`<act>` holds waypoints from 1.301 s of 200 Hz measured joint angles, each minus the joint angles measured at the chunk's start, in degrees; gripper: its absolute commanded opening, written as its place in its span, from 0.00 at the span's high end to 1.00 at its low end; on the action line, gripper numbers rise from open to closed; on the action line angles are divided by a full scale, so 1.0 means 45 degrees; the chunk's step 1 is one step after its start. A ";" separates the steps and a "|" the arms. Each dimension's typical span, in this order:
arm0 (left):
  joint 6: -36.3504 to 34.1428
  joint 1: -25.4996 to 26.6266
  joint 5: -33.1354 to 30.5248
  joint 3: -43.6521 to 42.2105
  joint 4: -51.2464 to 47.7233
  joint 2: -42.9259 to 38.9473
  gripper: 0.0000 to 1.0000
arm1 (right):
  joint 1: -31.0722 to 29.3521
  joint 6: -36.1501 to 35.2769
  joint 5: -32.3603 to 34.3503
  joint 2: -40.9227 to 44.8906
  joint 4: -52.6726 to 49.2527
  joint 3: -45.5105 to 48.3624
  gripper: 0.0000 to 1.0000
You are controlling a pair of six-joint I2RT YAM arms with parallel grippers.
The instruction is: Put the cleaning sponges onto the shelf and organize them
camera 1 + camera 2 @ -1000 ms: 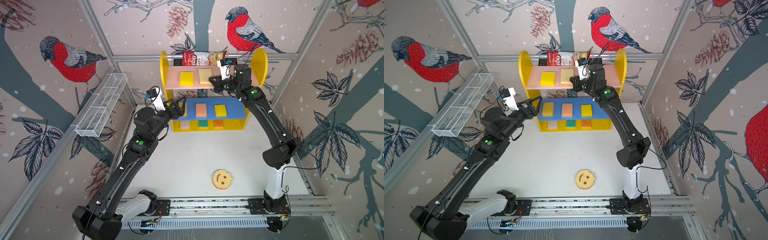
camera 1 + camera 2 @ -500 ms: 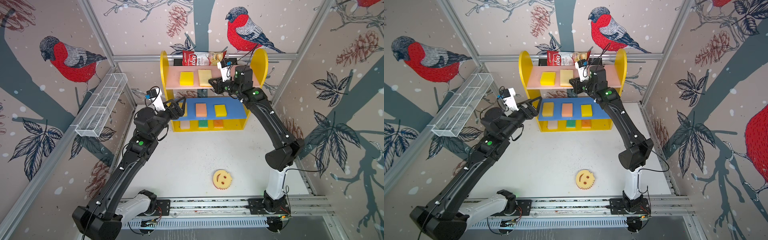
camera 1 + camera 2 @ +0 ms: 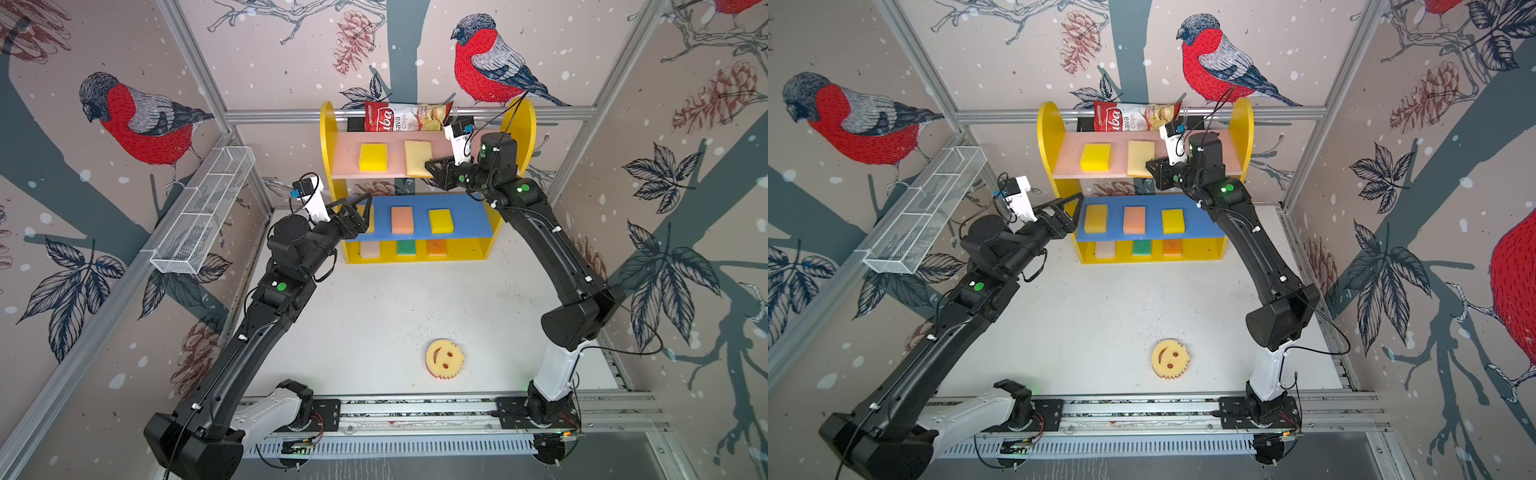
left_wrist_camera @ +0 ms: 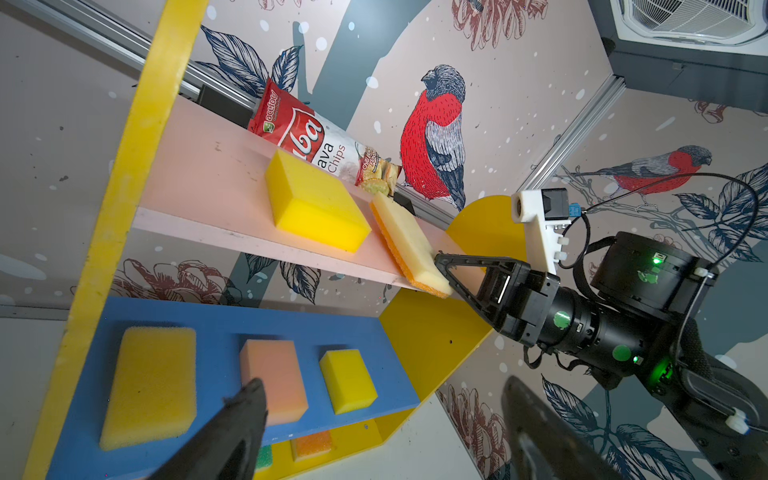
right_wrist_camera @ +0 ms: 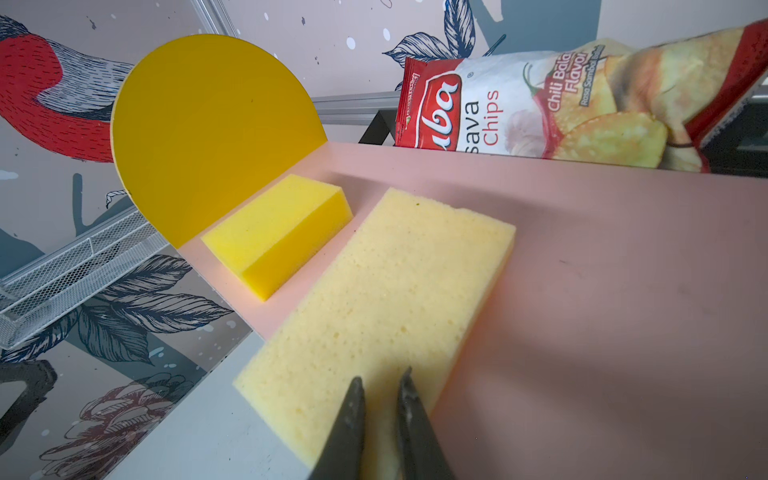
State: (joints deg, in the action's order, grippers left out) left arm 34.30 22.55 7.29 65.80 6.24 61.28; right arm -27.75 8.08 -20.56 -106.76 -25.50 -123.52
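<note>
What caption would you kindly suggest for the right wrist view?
Right claw at a cream sponge overhanging the pink board, yellow sponge alongside.

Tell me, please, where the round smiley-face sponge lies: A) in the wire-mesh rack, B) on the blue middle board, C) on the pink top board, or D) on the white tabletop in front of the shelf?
D: the smiley-face sponge lies on the white tabletop, well clear of the shelf.

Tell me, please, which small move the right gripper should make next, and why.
Probably push the cream sponge further onto the pink board: its near end overhangs the board's front edge, and the right gripper, jaws close together, sits at that end.
</note>
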 measured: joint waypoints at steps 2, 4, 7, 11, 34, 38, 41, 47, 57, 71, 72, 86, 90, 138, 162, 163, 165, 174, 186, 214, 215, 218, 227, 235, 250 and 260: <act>0.0000 0.0000 0.0000 0.0000 0.0000 0.0000 0.13 | 0.0000 0.0015 -0.0005 0.0005 0.0000 0.0000 0.82; 0.0005 0.0000 0.0000 0.0000 0.0000 0.0000 0.13 | 0.0000 0.0029 -0.0024 0.0005 0.0005 0.0000 0.82; 0.0029 0.0000 0.0000 0.0000 0.0000 0.0000 0.13 | 0.0000 0.0073 -0.0049 0.0005 0.0010 0.0005 0.82; 0.0049 0.0000 0.0000 0.0000 0.0000 0.0000 0.13 | 0.0000 0.0165 -0.0073 0.0005 0.0019 0.0005 0.82; 0.0044 0.0000 0.0010 0.0000 0.0000 0.0000 0.13 | 0.0000 0.0194 -0.0136 0.0005 0.0039 0.0029 0.82; 0.0049 0.0000 0.0015 0.0000 0.0000 0.0000 0.13 | 0.0000 0.0199 -0.0151 0.0000 0.0044 0.0029 0.82; 0.0049 0.0000 0.0015 0.0000 0.0000 0.0000 0.13 | 0.0000 0.0199 -0.0165 0.0000 0.0044 0.0029 0.82; 0.0049 0.0000 0.0019 0.0000 0.0000 0.0000 0.13 | 0.0000 0.0209 -0.0175 0.0000 0.0044 0.0034 0.82; 0.0049 0.0000 0.0019 0.0000 0.0000 -0.0019 0.13 | 0.0005 0.0238 -0.0199 0.0005 0.0053 0.0039 0.82; 0.0049 0.0000 0.0019 0.0000 0.0000 -0.0058 0.13 | 0.0010 0.0243 -0.0233 0.0005 0.0083 0.0044 0.82; 0.0049 0.0000 0.0019 0.0000 0.0000 -0.0058 0.13 | 0.0010 0.0243 -0.0233 0.0005 0.0083 0.0049 0.82; 0.0053 0.0000 0.0019 0.0000 0.0000 -0.0073 0.13 | 0.0010 0.0253 -0.0233 0.0019 0.0087 0.0058 0.82; 0.0058 0.0000 0.0019 0.0000 0.0000 -0.0073 0.12 | 0.0010 0.0257 -0.0238 0.0024 0.0087 0.0063 0.82; 0.0083 0.0000 0.0029 0.0000 0.0000 -0.0087 0.13 | 0.0005 0.0287 -0.0325 0.0044 0.0136 0.0136 0.81; 0.0087 0.0000 0.0029 0.0000 0.0000 -0.0121 0.13 | 0.0005 0.0287 -0.0384 0.0044 0.0189 0.0155 0.81; 0.0087 0.0000 0.0029 0.0000 0.0000 -0.0121 0.12 | 0.0005 0.0287 -0.0389 0.0044 0.0189 0.0155 0.81; 0.0087 0.0000 0.0029 0.0000 0.0000 -0.0126 0.13 | 0.0005 0.0291 -0.0389 0.0044 0.0189 0.0155 0.81; 0.0087 0.0000 0.0029 0.0000 0.0000 -0.0141 0.13 | 0.0000 0.0291 -0.0427 0.0024 0.0219 0.0160 0.81; 0.0083 0.0000 0.0029 0.0000 0.0000 -0.0160 0.12 | 0.0000 0.0301 -0.0500 -0.0019 0.0257 0.0160 0.81; 0.0083 0.0000 0.0029 -0.0010 0.0000 -0.0165 0.12 | -0.0092 0.0539 -0.0631 -0.0194 0.0418 0.0083 0.80; 0.0083 0.0000 0.0029 -0.0010 0.0000 -0.0165 0.13 | -0.0102 0.0525 -0.0636 -0.0204 0.0423 0.0073 0.80; 0.0083 0.0000 0.0029 -0.0010 0.0000 -0.0160 0.12 | -0.0117 0.0525 -0.0661 -0.0228 0.0447 0.0053 0.80; 0.0083 0.0000 0.0029 -0.0010 0.0000 -0.0160 0.13 | -0.0165 0.0529 -0.0724 -0.0306 0.0491 -0.0024 0.80; 0.0083 0.0000 0.0029 -0.0010 0.0000 -0.0160 0.12 | -0.0189 0.0529 -0.0763 -0.0369 0.0500 -0.0102 0.80; 0.0083 0.0000 0.0029 -0.0010 0.0000 -0.0141 0.12 | -0.0204 0.0529 -0.0787 -0.0452 0.0432 -0.0243 0.80; 0.0083 0.0000 0.0029 -0.0010 0.0000 -0.0126 0.13 | -0.0194 0.0525 -0.0782 -0.0471 0.0325 -0.0345 0.80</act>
State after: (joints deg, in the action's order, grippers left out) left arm 34.68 22.55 7.42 65.76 6.24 60.71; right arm -28.62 10.44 -24.08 -108.88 -24.03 -125.08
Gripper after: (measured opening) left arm 0.875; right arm 0.195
